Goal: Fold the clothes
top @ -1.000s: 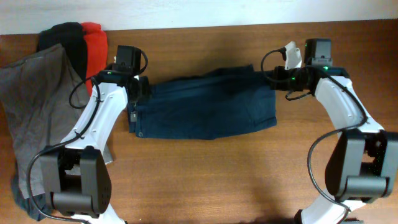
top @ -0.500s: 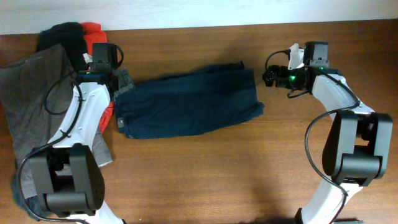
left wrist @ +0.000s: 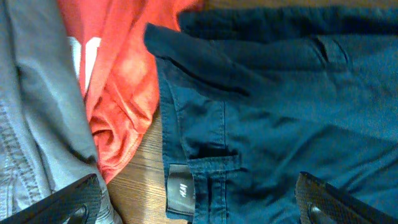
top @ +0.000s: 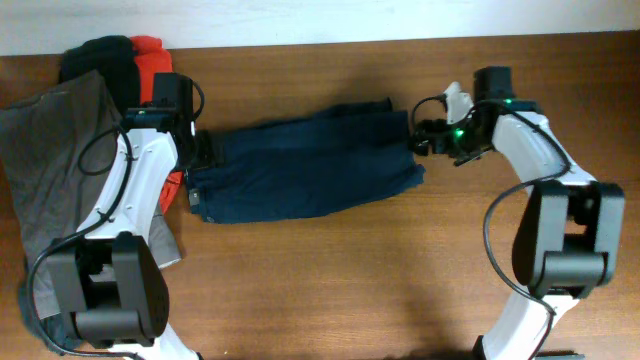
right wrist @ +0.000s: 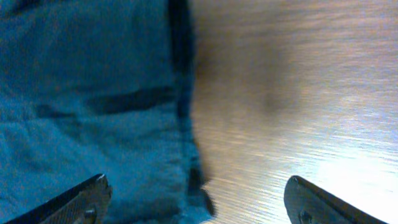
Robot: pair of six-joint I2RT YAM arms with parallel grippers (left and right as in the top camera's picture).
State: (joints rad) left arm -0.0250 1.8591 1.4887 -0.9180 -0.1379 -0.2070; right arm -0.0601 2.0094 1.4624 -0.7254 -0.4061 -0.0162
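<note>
The dark navy shorts (top: 300, 165) lie flat and folded across the middle of the table. My left gripper (top: 203, 150) hangs open over their waistband end; in the left wrist view the navy shorts (left wrist: 280, 112) with a label fill the frame between wide-apart fingertips (left wrist: 336, 199), and the gripper (left wrist: 199, 208) holds nothing. My right gripper (top: 422, 140) is open above the shorts' right edge; the right wrist view shows that navy shorts hem (right wrist: 87, 99) and bare wood under the open gripper (right wrist: 199, 205).
A grey garment (top: 50, 170) spreads over the table's left end, with a black garment (top: 95, 55) and a red-orange top (top: 150, 60) piled behind it. The red top (left wrist: 124, 81) and grey fabric (left wrist: 31, 112) lie right beside the shorts' waistband. Bare wood (right wrist: 298, 93) runs right of the shorts.
Both grippers let go of the shorts, which had been pulled taut and now lie further left. The left gripper has come back over the waistband, and the right gripper has moved down over the hem.
</note>
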